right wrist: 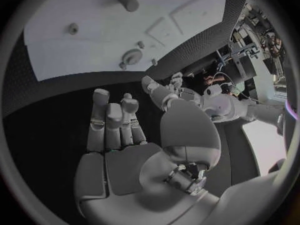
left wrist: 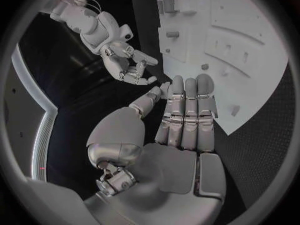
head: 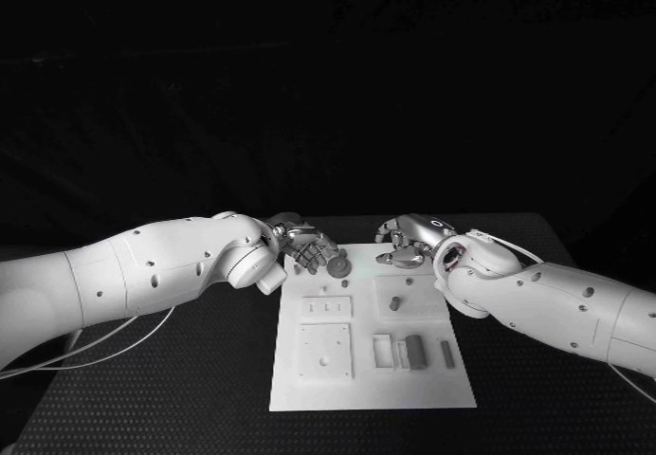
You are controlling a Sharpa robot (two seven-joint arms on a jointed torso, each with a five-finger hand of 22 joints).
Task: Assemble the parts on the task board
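White board lay mid-table, grey blocks on its near right, a peg midway, a disc at its far edge. Beyond, left hand and right hand hovered, the left nearly closed, most likely on something, the right part open and empty.

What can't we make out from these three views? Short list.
- Head view: the far strip of the task board is covered by the left hand and right hand.
- Head view: round part sits at the left hand's fingertips; contact unclear.
- Head view: grey parts at the board's right side are too small to identify.
- Left wrist view: its own fingers hide the board edge beneath.
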